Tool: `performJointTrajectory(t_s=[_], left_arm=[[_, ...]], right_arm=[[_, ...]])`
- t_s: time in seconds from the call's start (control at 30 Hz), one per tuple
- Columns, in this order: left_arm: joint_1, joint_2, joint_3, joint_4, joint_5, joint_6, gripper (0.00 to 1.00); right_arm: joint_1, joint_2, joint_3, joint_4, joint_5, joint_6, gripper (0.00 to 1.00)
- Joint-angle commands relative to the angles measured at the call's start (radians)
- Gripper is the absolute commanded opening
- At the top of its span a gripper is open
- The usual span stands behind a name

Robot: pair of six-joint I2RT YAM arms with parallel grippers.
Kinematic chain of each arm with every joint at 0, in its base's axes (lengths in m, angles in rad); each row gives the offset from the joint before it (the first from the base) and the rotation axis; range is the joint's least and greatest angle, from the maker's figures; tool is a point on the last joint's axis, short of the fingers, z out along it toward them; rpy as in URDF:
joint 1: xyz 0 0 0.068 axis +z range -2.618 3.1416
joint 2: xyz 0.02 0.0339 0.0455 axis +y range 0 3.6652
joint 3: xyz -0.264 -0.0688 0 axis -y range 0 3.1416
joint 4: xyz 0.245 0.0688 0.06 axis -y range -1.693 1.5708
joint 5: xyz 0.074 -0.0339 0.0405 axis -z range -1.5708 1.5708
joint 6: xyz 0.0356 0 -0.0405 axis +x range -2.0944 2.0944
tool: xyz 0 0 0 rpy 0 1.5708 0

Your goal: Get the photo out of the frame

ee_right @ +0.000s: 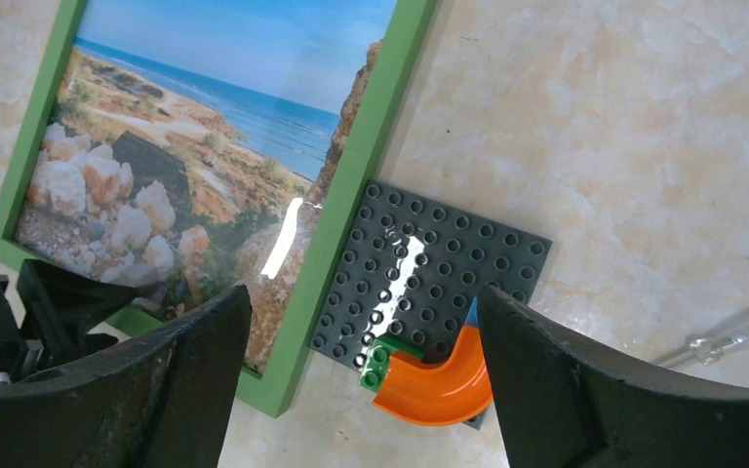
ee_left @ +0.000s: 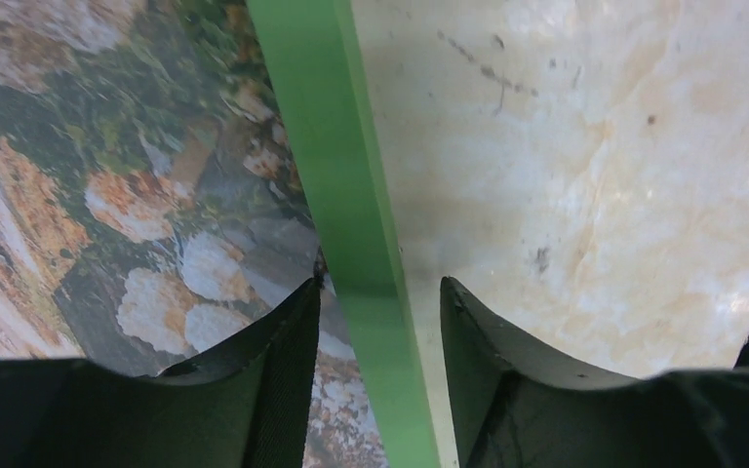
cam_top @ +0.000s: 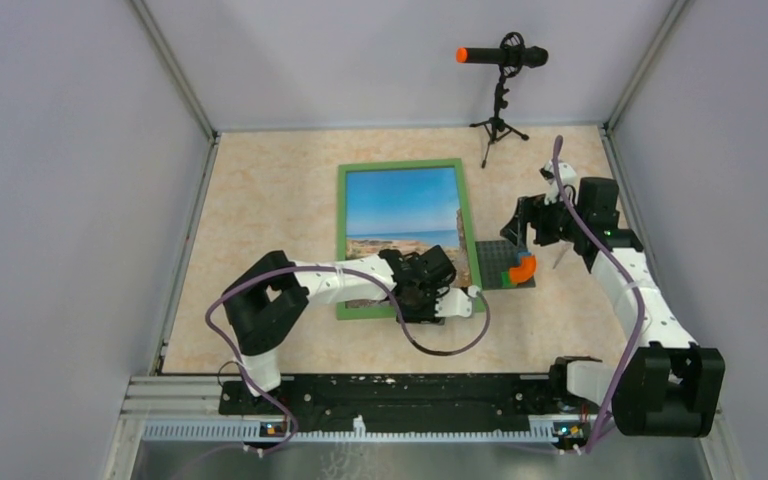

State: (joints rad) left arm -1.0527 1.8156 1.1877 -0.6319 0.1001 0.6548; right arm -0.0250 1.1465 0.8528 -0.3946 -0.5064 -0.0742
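Left pincer [ee_left: 380,285] part-open, astride frame [ee_left: 324,127] right border, gripping nothing; photo [ee_left: 107,195] just inboard. Right pincer [ee_right: 363,297] wide, empty, farther.

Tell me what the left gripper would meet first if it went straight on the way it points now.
Probably the frame: the left gripper straddles its green border, one fingertip over the photo, the other over the table. How close it is, I cannot tell.

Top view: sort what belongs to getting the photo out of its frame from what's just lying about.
Job in hand: photo; frame; left gripper, straddling the frame's border.
Lying about: grey baseplate; orange curved brick; microphone on tripod.
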Motion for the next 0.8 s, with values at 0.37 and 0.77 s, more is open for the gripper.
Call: performJointTrajectory(t_s=[0.37,0.77], left_arm=[[-0.012,0.119,0.030,0.130,0.005,-0.242,0.18],[0.149,-0.151,-0.054,0.116,0.184,-0.290,0.00]], right_arm=[[-0.004,0.073,0.027,0.135,-0.092,0.170,0.85],[0.111,0.336,0.087,0.280,-0.188,0.328,0.86]])
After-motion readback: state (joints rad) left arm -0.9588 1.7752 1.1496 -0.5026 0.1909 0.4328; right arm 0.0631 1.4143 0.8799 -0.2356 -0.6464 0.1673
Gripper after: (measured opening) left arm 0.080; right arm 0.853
